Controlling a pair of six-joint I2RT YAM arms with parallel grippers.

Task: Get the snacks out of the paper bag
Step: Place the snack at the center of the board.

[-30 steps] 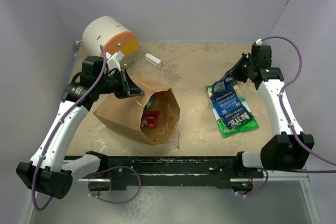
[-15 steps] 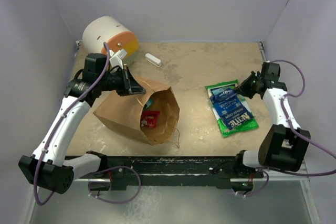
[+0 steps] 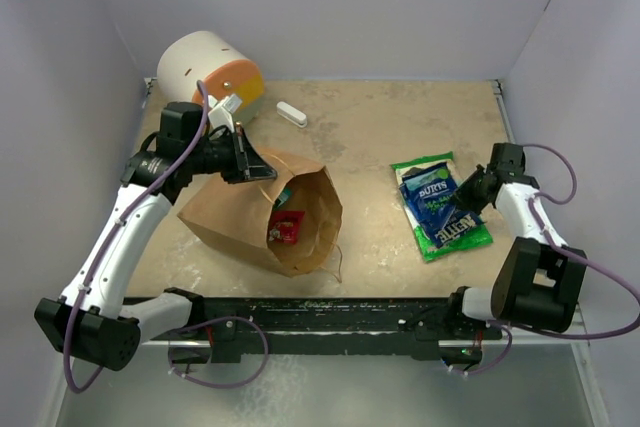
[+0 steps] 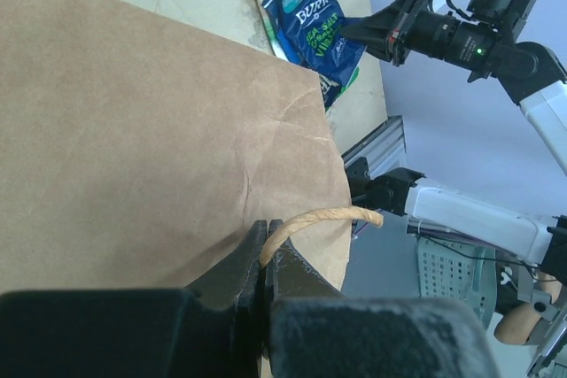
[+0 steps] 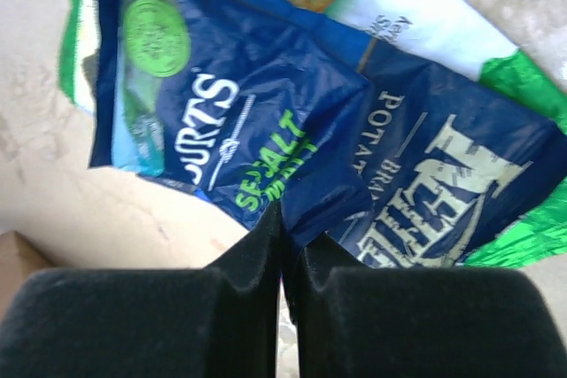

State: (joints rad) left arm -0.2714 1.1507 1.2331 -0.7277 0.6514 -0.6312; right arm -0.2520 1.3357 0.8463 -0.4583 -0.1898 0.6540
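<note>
The brown paper bag (image 3: 262, 215) lies on its side, mouth toward the right. A red packet (image 3: 287, 229) and a teal one (image 3: 285, 194) show inside it. My left gripper (image 3: 256, 169) is shut on the bag's twisted handle (image 4: 328, 217), which is pinched between the left gripper's (image 4: 264, 258) jaws above the bag's wall (image 4: 133, 130). On the right, the large green chip bag (image 3: 455, 232) lies flat with a blue packet (image 3: 428, 195) on top. My right gripper (image 3: 464, 197) is shut on that blue packet's (image 5: 239, 112) corner, over the chip bag (image 5: 443, 183); the right gripper (image 5: 288, 219) stays low.
A white-and-orange cylinder (image 3: 210, 72) lies at the back left, with a small white bar (image 3: 291, 113) beside it. Pale walls close in the table on three sides. The black rail (image 3: 330, 312) with both arm bases runs along the near edge.
My right arm has come down and drawn back toward the near right, laying the blue packet flat on the green chip bag. The left arm still holds the handle.
</note>
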